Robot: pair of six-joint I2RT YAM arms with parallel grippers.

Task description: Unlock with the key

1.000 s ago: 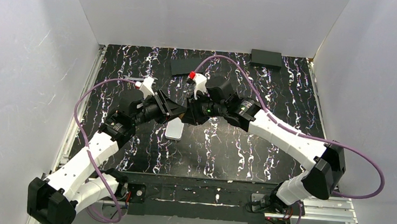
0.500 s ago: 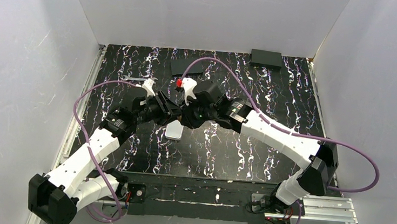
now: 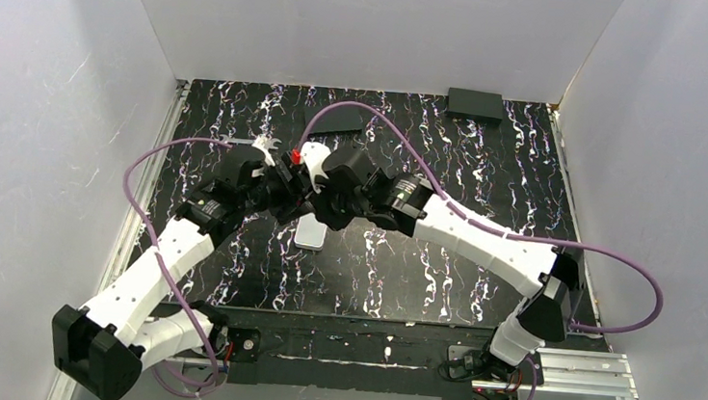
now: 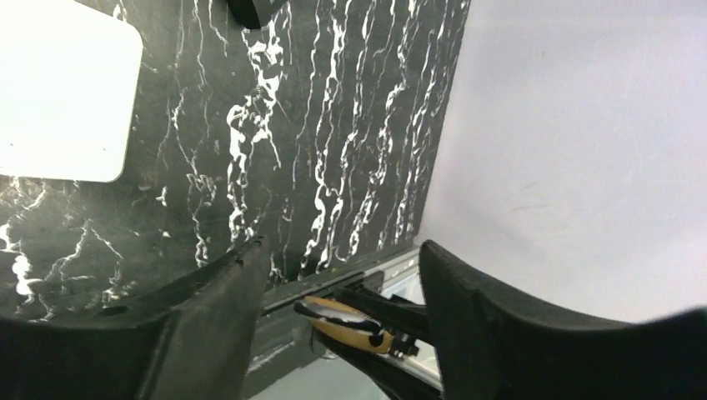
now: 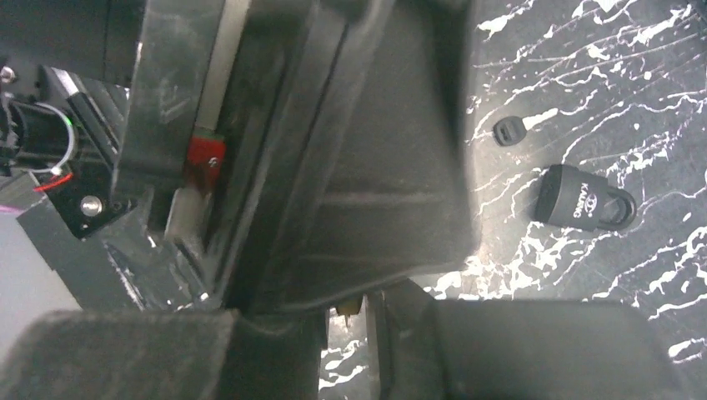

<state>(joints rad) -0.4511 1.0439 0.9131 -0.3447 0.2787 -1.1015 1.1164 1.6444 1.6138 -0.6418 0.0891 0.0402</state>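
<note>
Pinching almost all the way shut, our right gripper (image 5: 352,323) left only a thin gap between its two fingers. In that gap we saw a tiny brass bit. We thought it was a brass padlock, held right at the fingertips. Most of it was hidden, so we could not tell which end was pinched.

Our left gripper (image 4: 338,262) was pressed up close in front of those fingers. Its own fingers stood well apart, with nothing between them.

Farther out, off to the side of the right gripper, the black padlock (image 5: 584,206) lay on its side down on the table (image 5: 634,50). Nothing touched it. Near it lay a small thing with a round black head (image 5: 505,131) and a pale stem. It may have been the key, but we could not tell.

Out past the left gripper, a white pad (image 4: 58,92) lay flat on the table.

We thought the key would be very light, hard and stiff, so it would not bend or break. But it was thin and smooth, and it could slip or twist in the fingers if it got bumped. The best place to hold the key was the black head. That would leave the pale blade sticking out free to go into the lock. The padlock looked heavier, but it might slide when pushed, so the right gripper could hold it steady.
</note>
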